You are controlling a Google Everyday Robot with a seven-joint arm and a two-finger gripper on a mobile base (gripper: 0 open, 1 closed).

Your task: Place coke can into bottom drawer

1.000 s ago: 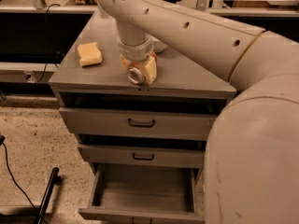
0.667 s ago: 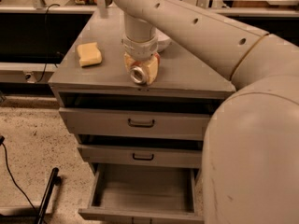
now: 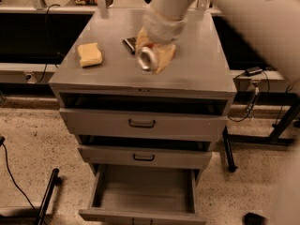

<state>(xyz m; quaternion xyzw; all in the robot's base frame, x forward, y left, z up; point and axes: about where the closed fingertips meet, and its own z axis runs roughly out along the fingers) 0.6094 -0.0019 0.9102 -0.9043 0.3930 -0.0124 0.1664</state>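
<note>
You see a yellow sponge (image 3: 90, 54) left on the cabinet top (image 3: 201, 67). Below, the bottom drawer (image 3: 145, 191) stands open, grey floor showing. Your gripper (image 3: 153, 61), its arm reaching down from the upper right, clasps the coke can (image 3: 146, 58) over the top.

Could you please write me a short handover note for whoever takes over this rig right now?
Pincer: shut on the coke can, over the cabinet top near its front edge.
Coke can: held on its side, silver end toward the camera.
Bottom drawer: pulled open, no can in it.
Done: can grasped.
Left: carry it forward and down, set it in the bottom drawer, release.
</note>
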